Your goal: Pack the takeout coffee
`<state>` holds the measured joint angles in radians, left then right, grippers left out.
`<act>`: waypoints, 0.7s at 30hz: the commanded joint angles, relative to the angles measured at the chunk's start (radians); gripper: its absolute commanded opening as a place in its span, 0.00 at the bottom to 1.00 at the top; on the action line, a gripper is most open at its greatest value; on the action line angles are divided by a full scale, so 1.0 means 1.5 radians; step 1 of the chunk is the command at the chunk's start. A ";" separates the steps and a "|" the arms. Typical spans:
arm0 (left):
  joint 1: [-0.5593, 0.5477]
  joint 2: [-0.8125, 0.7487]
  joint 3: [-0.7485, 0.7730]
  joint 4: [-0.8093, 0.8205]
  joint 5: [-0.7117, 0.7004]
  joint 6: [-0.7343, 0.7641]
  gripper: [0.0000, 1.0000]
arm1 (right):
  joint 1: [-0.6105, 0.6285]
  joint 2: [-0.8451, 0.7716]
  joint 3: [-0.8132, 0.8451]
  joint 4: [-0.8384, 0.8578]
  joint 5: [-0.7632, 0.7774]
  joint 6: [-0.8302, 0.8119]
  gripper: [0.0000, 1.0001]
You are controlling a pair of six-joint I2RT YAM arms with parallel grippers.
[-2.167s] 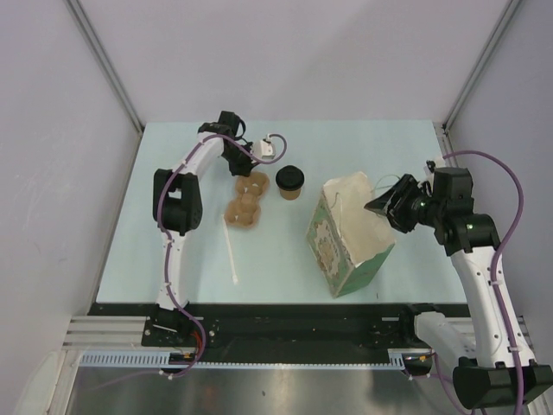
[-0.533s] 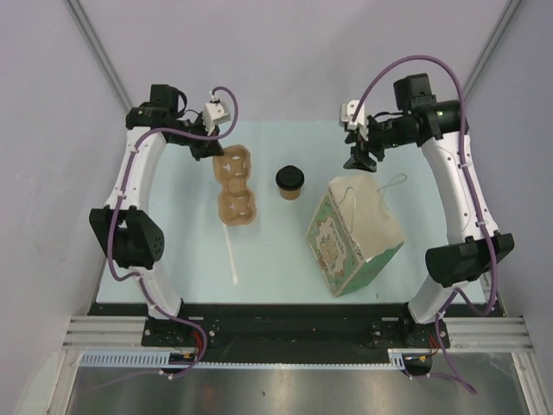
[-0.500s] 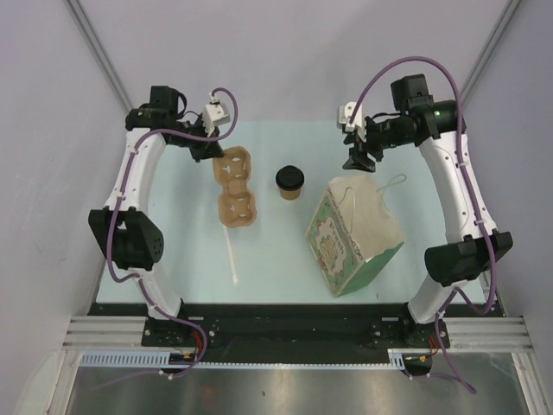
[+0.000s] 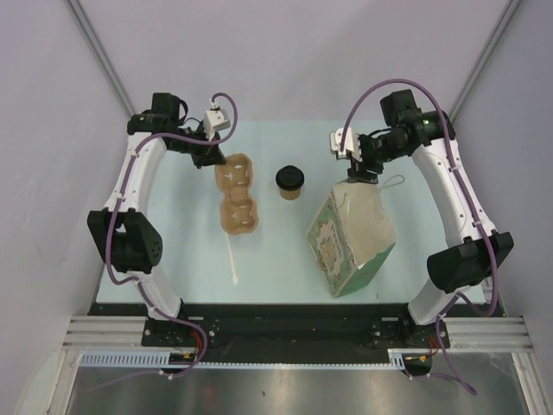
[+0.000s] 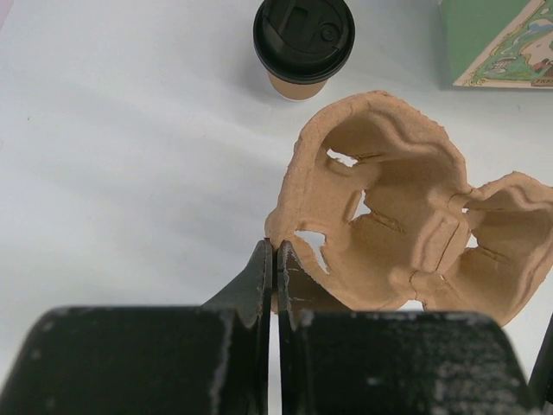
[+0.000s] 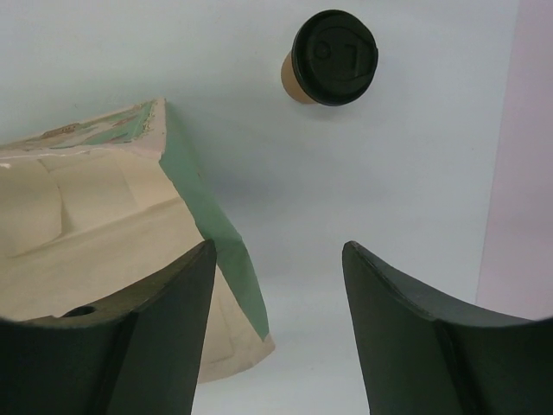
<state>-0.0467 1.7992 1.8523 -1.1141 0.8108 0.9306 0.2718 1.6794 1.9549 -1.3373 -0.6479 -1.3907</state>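
Note:
The takeout coffee (image 4: 289, 181), a tan paper cup with a black lid, stands upright in the middle of the table. It also shows in the left wrist view (image 5: 303, 43) and the right wrist view (image 6: 333, 57). My left gripper (image 4: 213, 157) is shut on the far rim of the brown pulp cup carrier (image 4: 236, 195), pinching its edge (image 5: 275, 252). My right gripper (image 4: 356, 169) is open and empty above the far edge of the open green paper bag (image 4: 354, 229). In the right wrist view its fingers (image 6: 278, 251) straddle the bag's green rim (image 6: 207, 216).
A white stir stick (image 4: 232, 257) lies on the table in front of the carrier. The bag's string handle (image 4: 393, 181) hangs at its far right. Grey walls close in the table on the left, right and back.
My right gripper has moved left, close over the bag's far edge. My left gripper has lifted the carrier. The cup has not moved.

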 commanded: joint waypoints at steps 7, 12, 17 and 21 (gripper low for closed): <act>-0.001 -0.049 -0.011 0.020 0.049 -0.007 0.00 | 0.018 -0.022 -0.034 -0.119 0.022 -0.040 0.60; -0.001 -0.058 -0.027 0.028 0.051 -0.006 0.00 | 0.026 -0.037 -0.061 -0.119 0.026 -0.045 0.57; 0.000 -0.066 -0.023 0.049 0.065 -0.029 0.00 | 0.034 -0.018 -0.061 -0.118 0.038 -0.008 0.28; 0.001 -0.084 -0.019 0.062 0.077 -0.062 0.00 | 0.049 0.000 -0.027 -0.118 0.058 0.093 0.00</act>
<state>-0.0463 1.7500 1.8130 -1.0626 0.8497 0.8913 0.3206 1.6592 1.8576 -1.3430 -0.5865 -1.3853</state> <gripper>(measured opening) 0.011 0.033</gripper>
